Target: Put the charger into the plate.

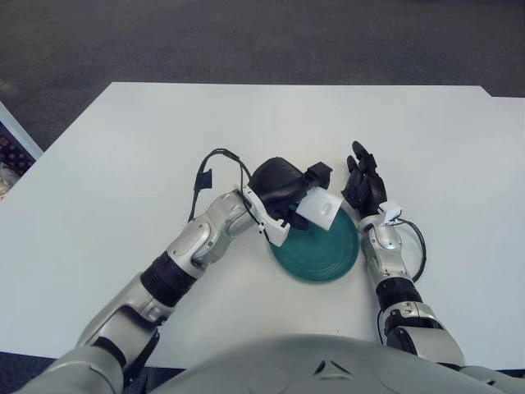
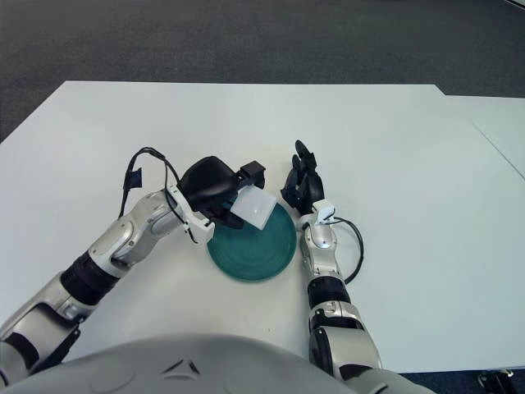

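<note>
- Left eye view showed one white charger (image 1: 321,208) and one green plate (image 1: 316,250) near the bench's (image 1: 123,164) middle.
- Left hand (image 1: 283,190) held the charger above the plate's rim, fingers (image 1: 318,173) curled around it.
- Right hand (image 1: 363,184) stood beside the plate, fingers (image 1: 358,153) extended, holding nothing.

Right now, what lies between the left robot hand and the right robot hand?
In both eye views, the white charger held by the left robot hand and the green plate's far rim lie before the right robot hand.
</note>
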You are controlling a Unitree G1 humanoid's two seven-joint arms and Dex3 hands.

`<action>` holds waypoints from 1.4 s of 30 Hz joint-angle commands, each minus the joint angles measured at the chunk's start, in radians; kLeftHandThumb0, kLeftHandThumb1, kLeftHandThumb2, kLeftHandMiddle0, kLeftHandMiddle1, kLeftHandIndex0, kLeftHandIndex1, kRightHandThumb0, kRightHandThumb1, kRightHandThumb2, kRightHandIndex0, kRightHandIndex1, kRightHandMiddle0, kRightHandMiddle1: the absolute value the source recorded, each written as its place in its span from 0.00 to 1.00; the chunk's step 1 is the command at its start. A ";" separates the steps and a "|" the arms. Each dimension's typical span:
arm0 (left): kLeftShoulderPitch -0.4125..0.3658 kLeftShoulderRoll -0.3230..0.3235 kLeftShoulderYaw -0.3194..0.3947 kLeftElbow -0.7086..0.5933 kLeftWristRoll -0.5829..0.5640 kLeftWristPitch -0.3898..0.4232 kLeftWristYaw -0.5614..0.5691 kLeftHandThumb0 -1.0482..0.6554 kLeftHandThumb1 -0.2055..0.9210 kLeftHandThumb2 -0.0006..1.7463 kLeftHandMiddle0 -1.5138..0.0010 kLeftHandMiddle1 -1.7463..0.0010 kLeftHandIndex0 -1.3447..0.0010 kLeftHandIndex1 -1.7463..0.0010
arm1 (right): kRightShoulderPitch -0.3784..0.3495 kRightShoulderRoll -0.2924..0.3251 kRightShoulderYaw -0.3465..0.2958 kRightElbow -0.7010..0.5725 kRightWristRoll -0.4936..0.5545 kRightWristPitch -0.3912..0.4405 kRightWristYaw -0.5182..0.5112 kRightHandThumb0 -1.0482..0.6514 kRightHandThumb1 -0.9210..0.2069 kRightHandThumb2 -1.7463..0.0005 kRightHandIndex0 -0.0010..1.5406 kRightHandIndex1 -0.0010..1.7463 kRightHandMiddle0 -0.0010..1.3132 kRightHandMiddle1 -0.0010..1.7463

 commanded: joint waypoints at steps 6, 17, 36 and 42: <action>-0.049 0.045 -0.039 0.090 0.102 -0.080 0.052 0.36 0.64 0.61 0.18 0.00 0.62 0.00 | 0.140 -0.002 -0.006 0.039 0.003 0.078 -0.024 0.15 0.00 0.44 0.07 0.01 0.00 0.16; -0.086 0.042 -0.057 0.174 0.115 -0.123 0.041 0.36 0.60 0.64 0.17 0.00 0.63 0.00 | 0.153 0.015 -0.010 0.010 0.036 0.104 -0.011 0.14 0.00 0.45 0.06 0.00 0.00 0.16; -0.113 0.029 -0.073 0.258 0.151 -0.134 0.106 0.37 0.65 0.60 0.18 0.00 0.66 0.01 | 0.153 0.025 -0.006 0.001 0.051 0.122 -0.004 0.14 0.00 0.45 0.05 0.00 0.00 0.13; -0.114 0.031 -0.069 0.283 0.144 -0.161 0.173 0.38 0.78 0.48 0.24 0.00 0.72 0.02 | 0.145 0.023 -0.004 0.012 0.052 0.120 0.007 0.14 0.00 0.45 0.05 0.00 0.00 0.13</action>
